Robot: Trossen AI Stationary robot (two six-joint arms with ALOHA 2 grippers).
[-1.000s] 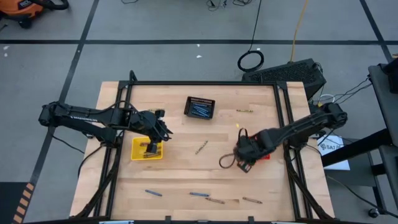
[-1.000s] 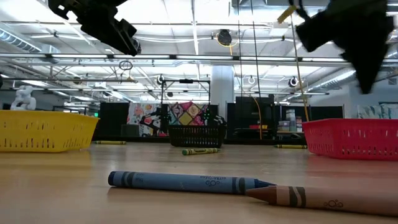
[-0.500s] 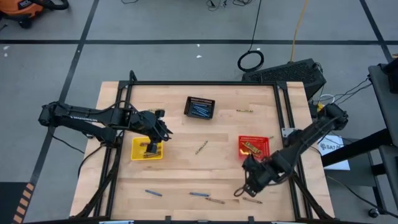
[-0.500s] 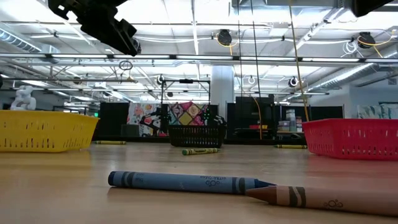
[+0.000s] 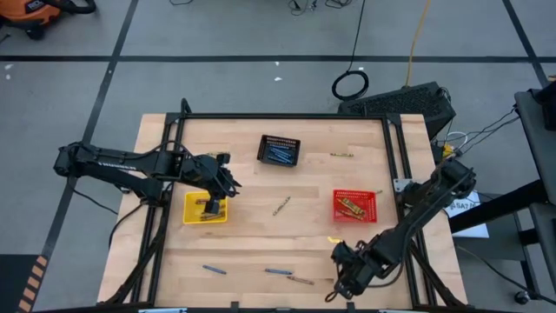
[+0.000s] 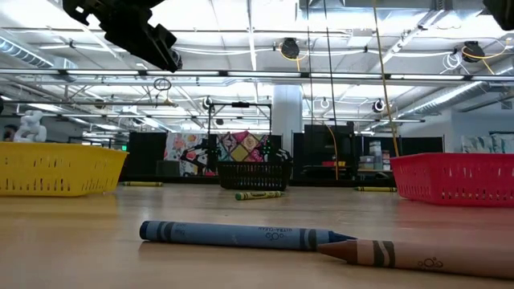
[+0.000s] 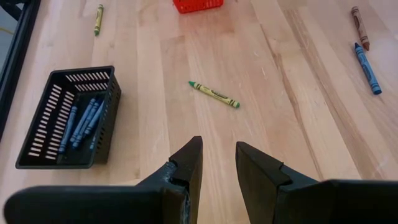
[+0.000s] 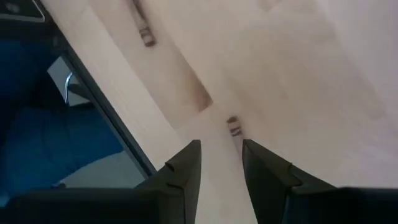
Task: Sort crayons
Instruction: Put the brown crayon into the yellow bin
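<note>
Tan crayon (image 8: 233,126) below right gripper (image 8: 221,163) fingers

Left tool (image 5: 228,184) over one basket (image 5: 193,216); right tool (image 5: 341,284) at the table's (image 5: 243,248) near edge.

tabletop (image 5: 252,248): pale wood planks, black frame around it.
black basket (image 5: 279,149): far middle, blue crayons inside.
yellow basket (image 5: 205,208): my left side.
red basket (image 5: 354,205): my right side, yellow-green crayons inside.
green crayon (image 5: 281,206): loose, centre, between yellow and red baskets.
olive crayon (image 5: 341,156): loose, far right.
blue crayons (image 5: 214,269): two loose along near edge.
brown crayon (image 5: 301,280): touching tip of second blue one.
</note>
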